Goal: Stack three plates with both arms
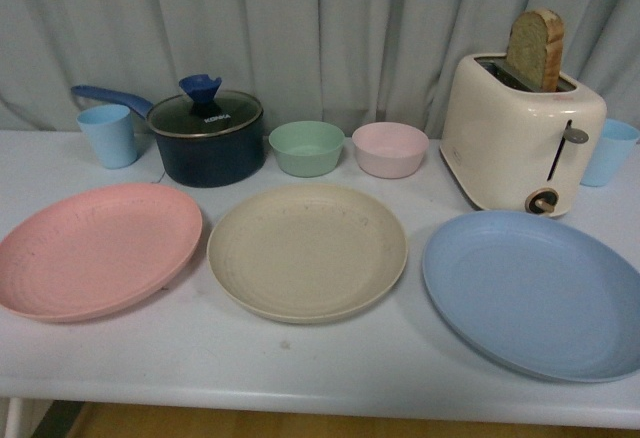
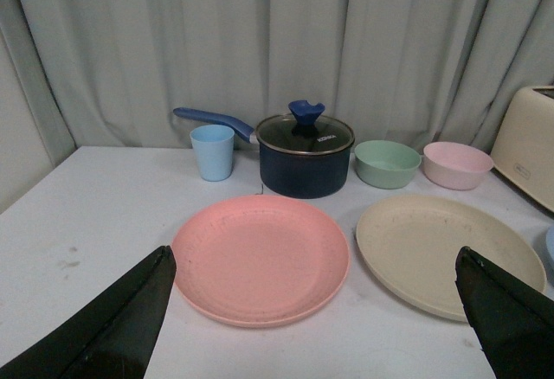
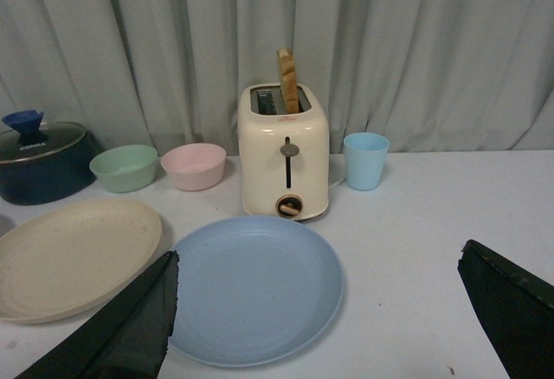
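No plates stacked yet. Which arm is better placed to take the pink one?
Left, probably. The left gripper is open, with the pink plate straight ahead, framed by its fingers. The right gripper, also open, faces the blue plate; pink is outside its view.

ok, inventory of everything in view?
pink plate: 1, pink, front left
beige plate: 1, cream, front middle
blue plate: 1, blue, front right
green bowl: 1, green, back middle
pink bowl: 1, pink, back middle
pot: 1, dark blue, back left
left cup: 1, light blue, by pot
toaster: 1, cream, back right
bread slice: 1, brown, in toaster
right cup: 1, light blue, by toaster
left tool: 1, black, facing pink plate
right tool: 1, black, facing blue plate
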`<state>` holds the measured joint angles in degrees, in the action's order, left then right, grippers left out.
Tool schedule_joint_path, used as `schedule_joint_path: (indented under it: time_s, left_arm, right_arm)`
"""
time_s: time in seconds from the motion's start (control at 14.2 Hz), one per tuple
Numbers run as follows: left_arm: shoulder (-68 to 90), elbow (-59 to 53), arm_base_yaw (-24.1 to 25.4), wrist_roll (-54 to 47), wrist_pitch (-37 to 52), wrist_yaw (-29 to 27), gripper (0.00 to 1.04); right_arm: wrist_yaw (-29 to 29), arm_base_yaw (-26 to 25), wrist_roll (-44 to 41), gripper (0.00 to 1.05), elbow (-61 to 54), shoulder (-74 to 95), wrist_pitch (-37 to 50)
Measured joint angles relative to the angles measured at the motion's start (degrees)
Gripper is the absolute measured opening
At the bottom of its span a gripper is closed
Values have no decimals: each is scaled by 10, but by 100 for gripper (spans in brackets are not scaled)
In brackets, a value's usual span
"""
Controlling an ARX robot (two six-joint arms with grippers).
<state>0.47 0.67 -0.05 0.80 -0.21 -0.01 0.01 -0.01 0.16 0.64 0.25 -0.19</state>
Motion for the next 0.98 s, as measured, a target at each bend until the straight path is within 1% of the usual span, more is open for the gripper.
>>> schedule_joint_path:
  time_s: [0.98]
  left_arm:
    - [0, 0, 0, 0, 0, 0, 98]
  right_arm:
    - [0, 0, 0, 98, 0, 0, 0]
